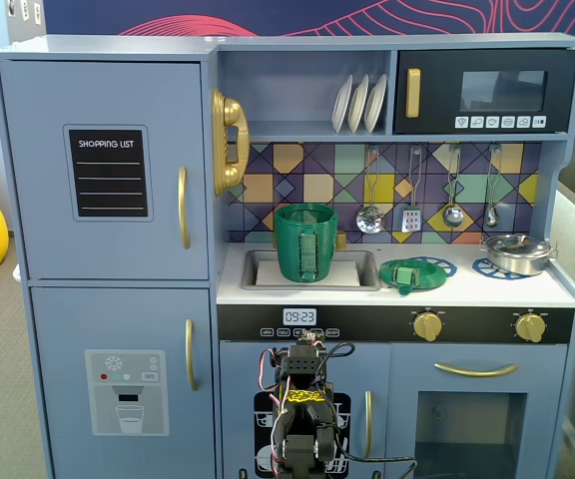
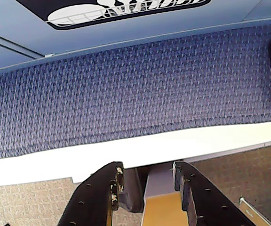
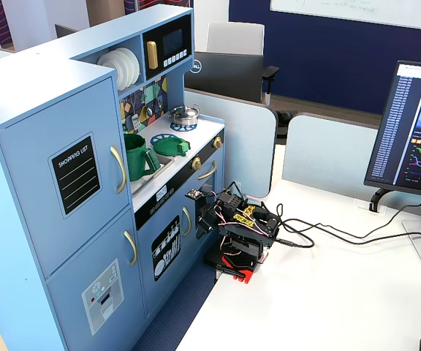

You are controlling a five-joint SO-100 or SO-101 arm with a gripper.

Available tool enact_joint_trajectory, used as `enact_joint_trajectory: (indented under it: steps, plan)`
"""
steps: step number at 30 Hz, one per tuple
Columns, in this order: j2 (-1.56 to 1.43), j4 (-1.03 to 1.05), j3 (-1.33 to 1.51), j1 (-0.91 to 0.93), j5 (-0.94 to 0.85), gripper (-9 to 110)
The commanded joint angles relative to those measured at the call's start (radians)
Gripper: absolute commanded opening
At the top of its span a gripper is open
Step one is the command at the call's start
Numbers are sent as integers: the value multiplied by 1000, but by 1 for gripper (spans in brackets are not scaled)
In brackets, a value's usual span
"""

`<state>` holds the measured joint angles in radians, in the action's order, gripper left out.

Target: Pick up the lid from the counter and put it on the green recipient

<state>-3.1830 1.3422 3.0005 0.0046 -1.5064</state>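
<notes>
The lid (image 1: 405,273) is a flat green disc lying on the white counter over the left blue burner ring; it also shows in another fixed view (image 3: 172,145). The green recipient (image 1: 304,241) stands upright in the sink, left of the lid, and shows in the other fixed view too (image 3: 136,155). My arm (image 1: 302,419) is folded low in front of the kitchen's lower doors, well below the counter. In the wrist view my gripper (image 2: 147,167) is open and empty, pointing down at the white table edge and the blue carpet.
A silver pot with its lid (image 1: 515,251) sits on the right burner ring (image 1: 490,267). Ladles hang on the backsplash (image 1: 453,190). The arm's base stands on a white desk (image 3: 327,292) with cables and a monitor (image 3: 415,131).
</notes>
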Motion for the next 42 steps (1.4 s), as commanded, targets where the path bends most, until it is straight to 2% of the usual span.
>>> enact_joint_trajectory:
  steps: [1, 13, 17, 22, 25, 28, 31, 42]
  plan:
    - [5, 190, -3, 114, -29, 1]
    - [5, 156, -5, 130, 2, 0]
    - [14, -46, -118, 222, -49, 0]
    - [133, -508, -344, 433, -225, 2]
    - [239, -753, -453, 535, -232, 14]
    - [360, -922, -551, 623, -184, 31]
    - [468, -1143, -575, 669, -158, 39]
    - [765, -1370, -710, 641, -130, 37]
